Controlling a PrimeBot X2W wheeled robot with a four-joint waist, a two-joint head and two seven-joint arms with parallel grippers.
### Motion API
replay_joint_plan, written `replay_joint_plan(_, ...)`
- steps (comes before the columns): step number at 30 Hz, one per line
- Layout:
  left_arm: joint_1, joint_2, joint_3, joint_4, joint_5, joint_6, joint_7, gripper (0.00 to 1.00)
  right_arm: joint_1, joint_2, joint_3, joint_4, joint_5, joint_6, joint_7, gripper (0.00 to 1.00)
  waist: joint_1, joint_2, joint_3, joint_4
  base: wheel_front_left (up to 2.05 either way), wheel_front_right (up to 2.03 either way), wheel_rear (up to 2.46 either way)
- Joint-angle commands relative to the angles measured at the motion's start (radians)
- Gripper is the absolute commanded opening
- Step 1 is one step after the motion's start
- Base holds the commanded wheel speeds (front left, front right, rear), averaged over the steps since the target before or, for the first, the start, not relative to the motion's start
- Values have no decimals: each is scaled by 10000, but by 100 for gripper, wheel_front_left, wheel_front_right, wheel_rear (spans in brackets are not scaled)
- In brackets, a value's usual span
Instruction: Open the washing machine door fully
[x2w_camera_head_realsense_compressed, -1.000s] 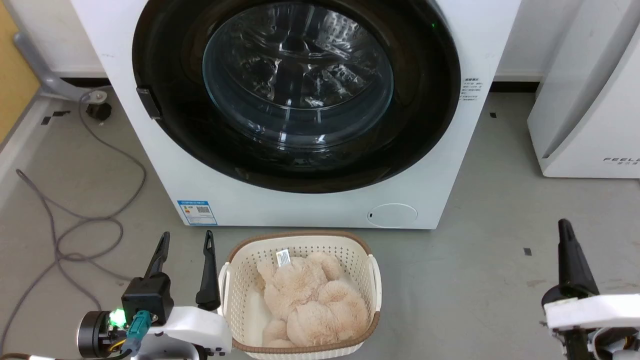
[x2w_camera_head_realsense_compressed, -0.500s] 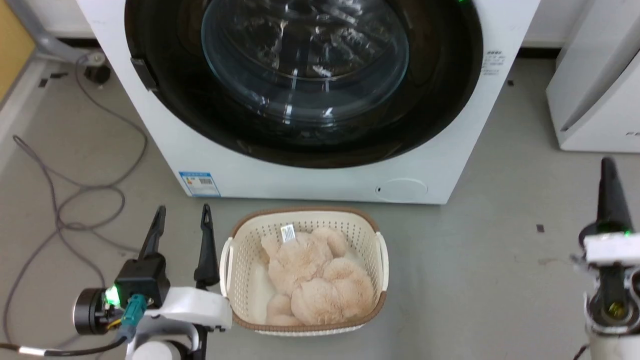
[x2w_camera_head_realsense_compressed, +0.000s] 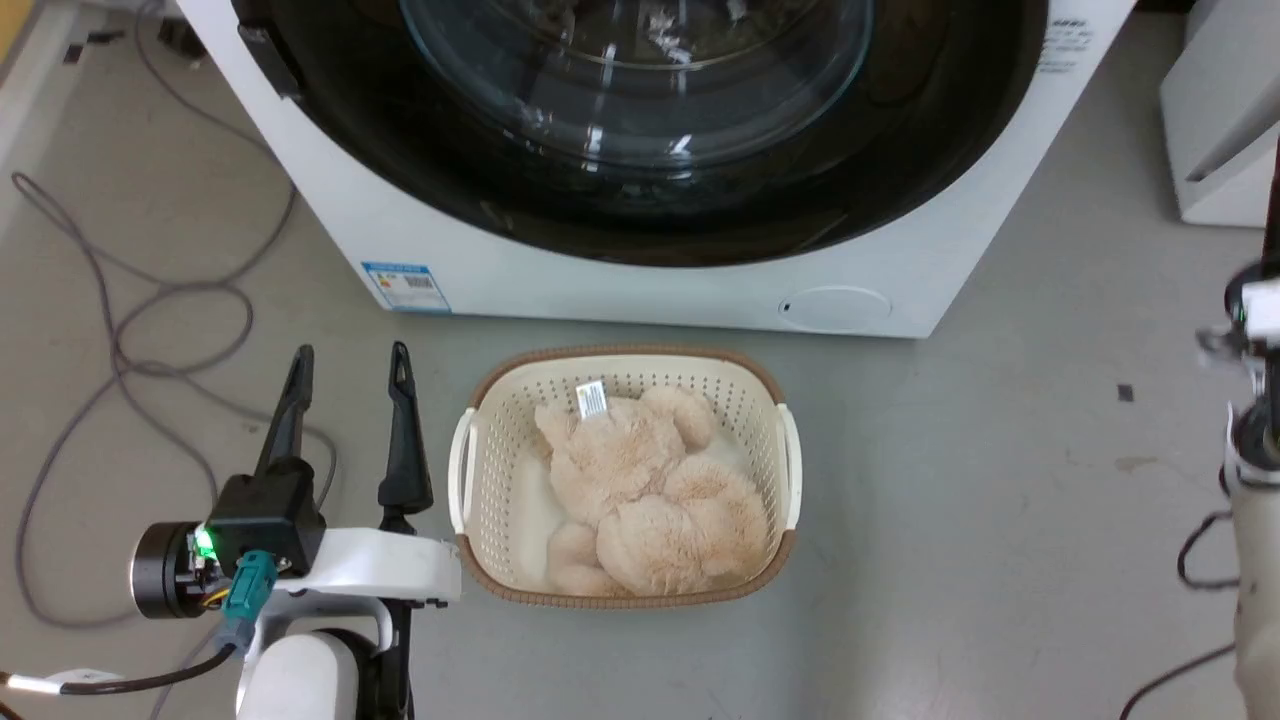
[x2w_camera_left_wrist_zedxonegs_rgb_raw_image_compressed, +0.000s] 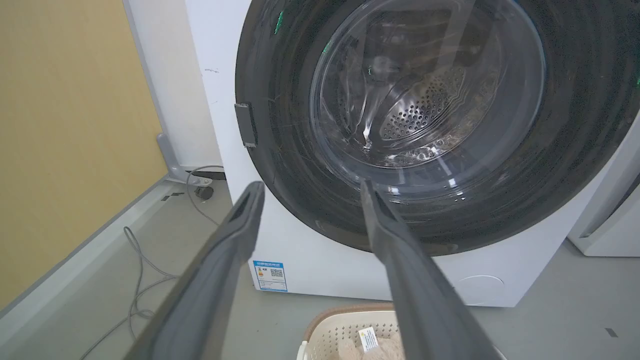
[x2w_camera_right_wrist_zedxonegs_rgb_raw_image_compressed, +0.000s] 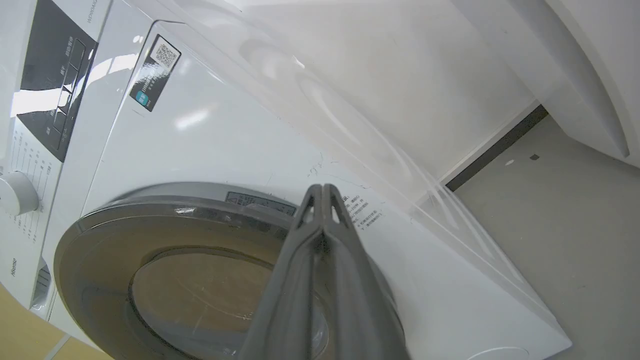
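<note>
While the left claw hangs above the floor, fingers spread wide and empty, a cream basket sits just beside it on the right, holding a beige plush toy. Beyond the basket stands the washing machine, with a blue label and a round flap low on its white front. The washing machine door stands slightly ajar, its right edge away from the machine, with its clear window at centre and a small latch tab at its left rim. Seen from the left wrist, the open fingers point at the door's lower left, apart from it. The right claw is closed, fingers pressed together and empty. Its tips point at the white panel just above the door's rim; contact cannot be confirmed.
</note>
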Motion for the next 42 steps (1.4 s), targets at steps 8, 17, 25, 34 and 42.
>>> replay_joint_plan(8, -387, 9, -53, -105, -113, 198, -244, 100, -2052, -449, 705, 1555, 357, 8, -23, 0, -1, 0, 603, 217, 0, 0, 0)
replay_joint_plan(17, -706, 9, -186, -189, -262, 360, -432, 100, -4089, -685, 1424, 3019, 808, 8, 343, 0, -1, 0, 1229, 510, 0, 0, 0)
replay_joint_plan(25, -920, 10, -244, -187, -391, 498, -599, 100, -5219, -851, 2065, 3744, 1307, 9, 587, 0, -1, 0, 1649, 724, 0, 0, 0)
replay_joint_plan(34, -1126, 10, -280, -171, -431, 614, -787, 100, -5669, -1096, 2981, 4072, 2119, 9, 1243, 0, -1, 0, 1857, 832, 0, 0, 0)
replay_joint_plan(42, -1233, 10, -370, -158, -474, 681, -941, 100, -5918, -1335, 3710, 3887, 3493, 10, 2891, 0, -1, 0, 1959, 923, 0, 0, 0)
